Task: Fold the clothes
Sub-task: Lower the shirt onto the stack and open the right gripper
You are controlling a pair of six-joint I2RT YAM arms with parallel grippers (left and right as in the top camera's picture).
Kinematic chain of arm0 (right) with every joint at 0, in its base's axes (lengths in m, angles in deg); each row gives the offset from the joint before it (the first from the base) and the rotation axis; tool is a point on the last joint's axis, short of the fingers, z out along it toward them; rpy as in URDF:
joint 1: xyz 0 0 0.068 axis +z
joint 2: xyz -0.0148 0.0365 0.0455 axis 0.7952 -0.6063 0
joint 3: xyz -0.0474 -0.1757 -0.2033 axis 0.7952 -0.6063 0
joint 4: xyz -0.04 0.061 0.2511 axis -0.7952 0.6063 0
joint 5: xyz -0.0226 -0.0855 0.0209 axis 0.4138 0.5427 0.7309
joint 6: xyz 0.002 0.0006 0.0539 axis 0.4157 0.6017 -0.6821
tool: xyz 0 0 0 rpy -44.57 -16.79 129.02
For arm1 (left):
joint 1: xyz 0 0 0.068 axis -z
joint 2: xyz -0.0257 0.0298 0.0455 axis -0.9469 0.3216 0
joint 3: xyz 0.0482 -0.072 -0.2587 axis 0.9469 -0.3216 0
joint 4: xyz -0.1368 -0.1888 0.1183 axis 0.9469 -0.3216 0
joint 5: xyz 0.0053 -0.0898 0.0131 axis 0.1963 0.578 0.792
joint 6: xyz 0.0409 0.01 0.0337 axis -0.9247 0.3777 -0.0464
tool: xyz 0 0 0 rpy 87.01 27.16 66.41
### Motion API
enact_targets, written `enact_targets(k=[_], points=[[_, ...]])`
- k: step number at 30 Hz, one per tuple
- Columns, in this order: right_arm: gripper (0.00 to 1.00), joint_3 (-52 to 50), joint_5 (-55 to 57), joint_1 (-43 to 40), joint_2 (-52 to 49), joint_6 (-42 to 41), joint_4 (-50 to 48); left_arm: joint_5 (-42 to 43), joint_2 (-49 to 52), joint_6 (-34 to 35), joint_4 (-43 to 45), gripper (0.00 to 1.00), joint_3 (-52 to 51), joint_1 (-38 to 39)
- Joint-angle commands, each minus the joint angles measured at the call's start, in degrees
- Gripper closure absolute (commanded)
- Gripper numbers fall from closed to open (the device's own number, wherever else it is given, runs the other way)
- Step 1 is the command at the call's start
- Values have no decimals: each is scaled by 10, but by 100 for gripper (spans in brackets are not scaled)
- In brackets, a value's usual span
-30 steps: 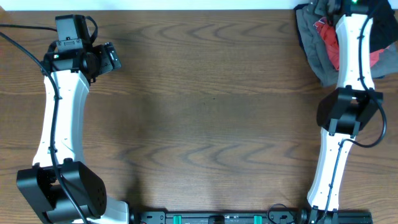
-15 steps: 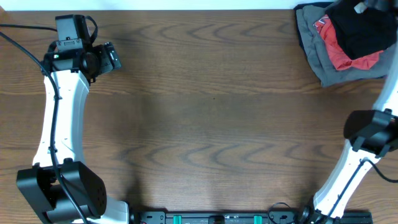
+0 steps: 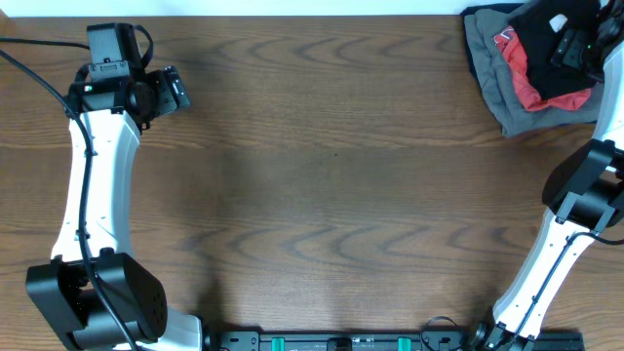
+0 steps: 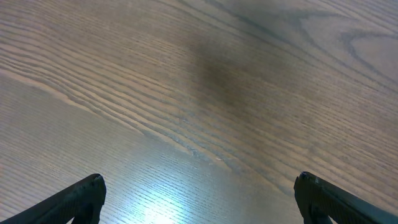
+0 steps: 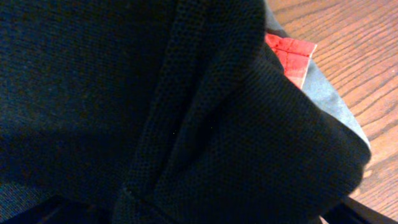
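Note:
The black T-shirt [image 3: 542,49] lies crumpled on top of a pile at the table's far right corner, with a small white patch [image 3: 558,21] showing. My right gripper [image 3: 577,44] is down on it. In the right wrist view the black fabric [image 5: 155,106] fills the frame and bulges between the two fingers [image 5: 199,214], which show only at the bottom corners, wide apart. My left gripper [image 3: 178,91] is open and empty at the far left, over bare wood [image 4: 199,183].
A red garment [image 3: 526,86] [image 5: 289,53] and a grey garment [image 3: 492,97] [image 5: 326,93] lie under the black shirt. The pile sits by the table's back and right edges. The wooden table [image 3: 331,185] spans the view.
The right arm has swung off the pile to the right, uncovering the clothes. Its gripper has come down onto the black shirt. The left arm has not moved.

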Motion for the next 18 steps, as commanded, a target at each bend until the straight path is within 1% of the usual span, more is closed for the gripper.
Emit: enact_targets(k=[1,3,5,9,14,18], points=[[10,0,-24,2,9,10,22,-3,3,-7,0,2,7,-2],[7,23,-36,2,30,12,47,-3,3,-7,0,2,7,-2],[1,48,-56,3,58,23,80,-3,3,-7,0,2,7,-2],[1,94,-69,10,145,25,172,-3,3,-7,0,2,7,-2],[1,101,-71,21,274,25,278,-3,3,-7,0,2,7,-2],[1,101,-71,21,360,25,312,-3,3,-7,0,2,7,-2]])
